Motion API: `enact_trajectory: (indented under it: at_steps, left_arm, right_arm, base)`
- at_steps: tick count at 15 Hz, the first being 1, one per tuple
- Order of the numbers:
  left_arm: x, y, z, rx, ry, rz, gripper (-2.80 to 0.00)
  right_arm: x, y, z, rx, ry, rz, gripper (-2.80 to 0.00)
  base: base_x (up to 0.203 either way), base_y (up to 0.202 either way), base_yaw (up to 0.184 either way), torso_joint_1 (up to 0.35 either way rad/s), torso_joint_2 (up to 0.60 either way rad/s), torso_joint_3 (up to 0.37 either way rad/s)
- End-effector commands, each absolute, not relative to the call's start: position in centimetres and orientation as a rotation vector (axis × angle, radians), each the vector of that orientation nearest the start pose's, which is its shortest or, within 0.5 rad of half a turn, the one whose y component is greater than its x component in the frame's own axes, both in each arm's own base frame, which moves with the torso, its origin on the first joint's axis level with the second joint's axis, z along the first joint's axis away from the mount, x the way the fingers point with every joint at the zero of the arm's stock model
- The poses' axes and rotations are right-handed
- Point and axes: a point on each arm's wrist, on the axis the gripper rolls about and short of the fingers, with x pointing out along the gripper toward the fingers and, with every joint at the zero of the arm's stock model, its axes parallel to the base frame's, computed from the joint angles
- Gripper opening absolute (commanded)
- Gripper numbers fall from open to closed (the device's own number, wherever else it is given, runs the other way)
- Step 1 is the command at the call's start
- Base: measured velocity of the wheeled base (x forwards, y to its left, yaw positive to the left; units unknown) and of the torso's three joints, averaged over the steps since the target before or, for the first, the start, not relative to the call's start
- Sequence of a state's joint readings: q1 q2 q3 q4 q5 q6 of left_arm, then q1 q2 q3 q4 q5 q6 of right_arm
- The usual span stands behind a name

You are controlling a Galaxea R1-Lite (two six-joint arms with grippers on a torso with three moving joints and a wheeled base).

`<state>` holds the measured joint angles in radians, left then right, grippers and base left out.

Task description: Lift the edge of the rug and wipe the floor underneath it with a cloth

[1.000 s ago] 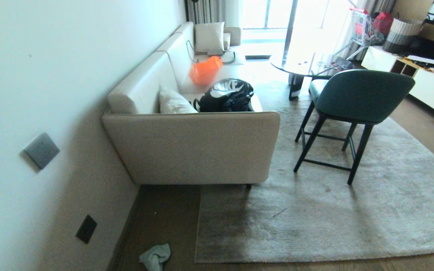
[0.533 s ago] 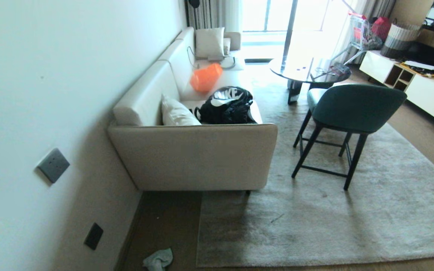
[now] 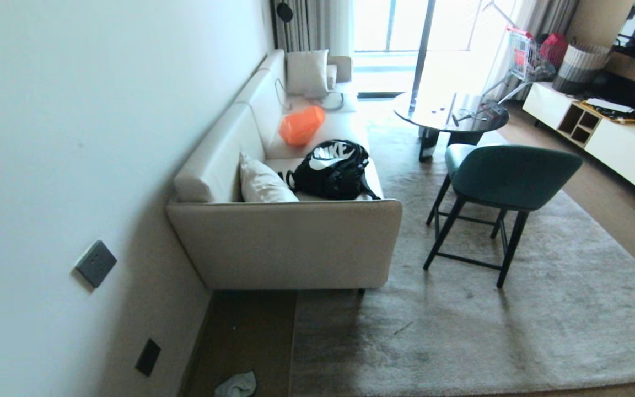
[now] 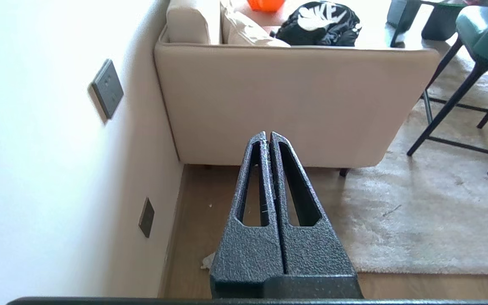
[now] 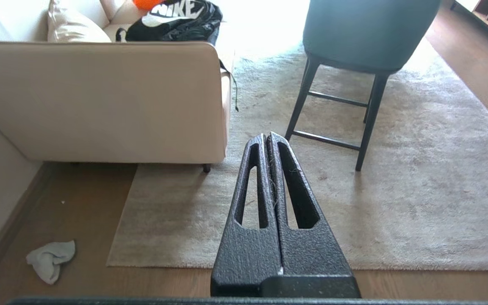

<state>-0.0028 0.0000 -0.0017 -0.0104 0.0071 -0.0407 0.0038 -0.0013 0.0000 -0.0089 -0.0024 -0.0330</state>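
Sofa [image 3: 290, 242] is the landmark: a cream sofa set along the white wall [image 3: 75, 110], its near end panel facing the camera. On its seat lie a black backpack [image 3: 331, 168], an orange bag [image 3: 301, 124] farther along, and pale cushions [image 3: 262, 182].

To the right of the sofa's near end spreads the large grey-beige rug. The rug edge [image 5: 119, 224] runs straight out from under the middle of the sofa's end panel toward the camera and meets a square corner; it lies flat on the floor [image 5: 79, 199]. The brown plank floor shows bare in the strip in front of the sofa's end panel, between the rug edge and the wall's skirting.

The cloth [image 5: 49, 259], a small crumpled pale rag, lies on that bare floor in front of the sofa, near the skirting and apart from the rug edge; in the head view only part of it shows at the lower border, so its full shape is hard to judge there.

A green chair [image 3: 502, 182] on dark legs stands on the rug just right of the sofa; a round dark table [image 3: 450, 113] stands beyond it.

The left gripper [image 4: 268, 136] hangs in the air before the sofa's end panel, its fingers pressed together with nothing between them. The right gripper [image 5: 266, 137] hangs above the rug to the right of the sofa, fingers likewise closed and empty.
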Motion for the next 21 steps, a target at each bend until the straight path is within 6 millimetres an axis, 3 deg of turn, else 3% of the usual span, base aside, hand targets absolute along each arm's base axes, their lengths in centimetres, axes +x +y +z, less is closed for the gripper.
enact_trajectory:
  at_steps: [1, 14, 21]
  left_arm:
    - [-2.29, 0.02, 7.7, -0.041, -0.012, 0.004, -2.8]
    - [-2.29, 0.02, 7.7, -0.041, -0.012, 0.004, -2.8]
    - [-2.29, 0.02, 7.7, -0.041, -0.012, 0.004, -2.8]
  right_arm:
    - [-2.28, -0.01, 7.64, -0.034, -0.009, 0.0, -2.8]
    - [-2.28, -0.02, 7.63, -0.025, -0.008, 0.0, -2.8]
    - [-2.28, -0.02, 7.64, 0.0, -0.009, -0.002, -2.8]
  base:
    - [0.0, 0.0, 0.0, 0.17, -0.43, -0.264]
    - [0.0, 0.0, 0.0, 0.151, -0.34, -0.197]
    - [0.0, 0.0, 0.0, 0.008, -0.02, -0.011]
